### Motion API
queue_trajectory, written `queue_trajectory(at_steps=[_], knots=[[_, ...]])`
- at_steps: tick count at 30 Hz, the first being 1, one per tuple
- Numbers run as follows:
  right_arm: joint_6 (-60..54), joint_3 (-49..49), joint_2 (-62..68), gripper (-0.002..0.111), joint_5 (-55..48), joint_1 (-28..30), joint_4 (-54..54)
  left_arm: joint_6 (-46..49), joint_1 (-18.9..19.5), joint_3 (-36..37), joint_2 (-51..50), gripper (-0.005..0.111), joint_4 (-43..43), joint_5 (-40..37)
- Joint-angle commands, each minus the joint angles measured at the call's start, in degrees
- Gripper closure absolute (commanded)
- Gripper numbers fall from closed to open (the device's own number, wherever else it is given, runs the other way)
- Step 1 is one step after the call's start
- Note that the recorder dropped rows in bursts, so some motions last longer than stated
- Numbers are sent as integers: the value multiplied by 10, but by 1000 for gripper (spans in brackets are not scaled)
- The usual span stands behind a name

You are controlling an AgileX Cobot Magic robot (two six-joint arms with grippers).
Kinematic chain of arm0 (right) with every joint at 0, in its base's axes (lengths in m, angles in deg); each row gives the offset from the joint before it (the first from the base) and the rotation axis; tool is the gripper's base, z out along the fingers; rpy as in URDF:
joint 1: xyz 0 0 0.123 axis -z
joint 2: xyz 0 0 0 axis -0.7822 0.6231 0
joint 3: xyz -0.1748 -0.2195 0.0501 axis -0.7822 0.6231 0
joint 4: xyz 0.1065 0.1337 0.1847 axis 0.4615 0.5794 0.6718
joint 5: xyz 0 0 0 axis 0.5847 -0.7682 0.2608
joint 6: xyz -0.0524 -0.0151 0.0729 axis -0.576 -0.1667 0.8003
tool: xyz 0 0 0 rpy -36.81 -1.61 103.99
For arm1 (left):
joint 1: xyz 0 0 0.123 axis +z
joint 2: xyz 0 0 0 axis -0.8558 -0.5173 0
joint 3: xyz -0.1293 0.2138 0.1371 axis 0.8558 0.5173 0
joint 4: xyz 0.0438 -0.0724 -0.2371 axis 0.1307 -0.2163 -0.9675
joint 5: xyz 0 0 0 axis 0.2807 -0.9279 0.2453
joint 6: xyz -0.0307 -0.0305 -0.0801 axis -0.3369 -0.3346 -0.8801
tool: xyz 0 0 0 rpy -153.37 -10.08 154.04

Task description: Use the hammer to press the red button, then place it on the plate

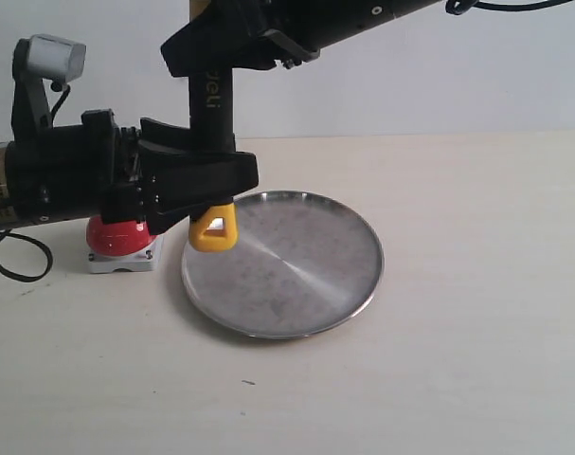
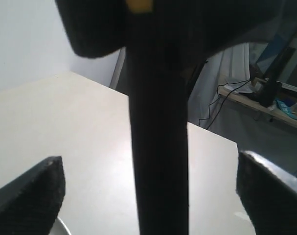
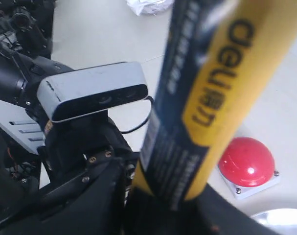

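Observation:
The hammer (image 1: 211, 104) hangs upright, its yellow looped end in front of the far-left rim of the silver plate (image 1: 296, 270); its head is out of view above. My right gripper (image 1: 232, 47) is shut on the upper handle, which fills the right wrist view as a yellow-and-black hammer shaft (image 3: 202, 98). My left gripper (image 1: 238, 178) is open around the lower handle. In the left wrist view the black hammer handle (image 2: 158, 147) stands between wide-apart fingers (image 2: 40, 188), touching neither. The red button (image 1: 116, 235) sits left of the plate, partly hidden behind my left gripper, and appears as the red button (image 3: 246, 161) in the right wrist view.
The left arm's grey wrist camera (image 1: 58, 55) stands up at the far left. A black cable (image 1: 22, 261) loops on the table beside the button. The pale table top (image 1: 476, 332) stretches right of and in front of the plate.

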Motion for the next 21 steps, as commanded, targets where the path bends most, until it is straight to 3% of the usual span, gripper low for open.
queue_trajectory(at_steps=[1,4,6,8,9,16,20,21], knots=[[-14,-9,-12,108,-11,0,43,-1,-9,1,1,18,-17,7],[-14,-9,-12,108,-18,0,43,-3,-9,1,1,38,-17,7],[-14,-9,-12,108,-22,0,43,-4,-9,1,1,61,-17,7],[-14,-9,-12,108,-24,0,43,-4,-9,1,1,96,-17,7],[-14,-9,-12,108,-27,0,43,-1,-9,1,1,106,-17,7],[-14,-9,-12,103,-31,0,43,-1,-9,1,1,107,-46,7],[-14,-9,-12,80,-45,0,43,-1,-9,1,1,107,-54,7],[-14,-9,-12,69,-45,0,43,-1,-9,1,1,107,-55,7]])
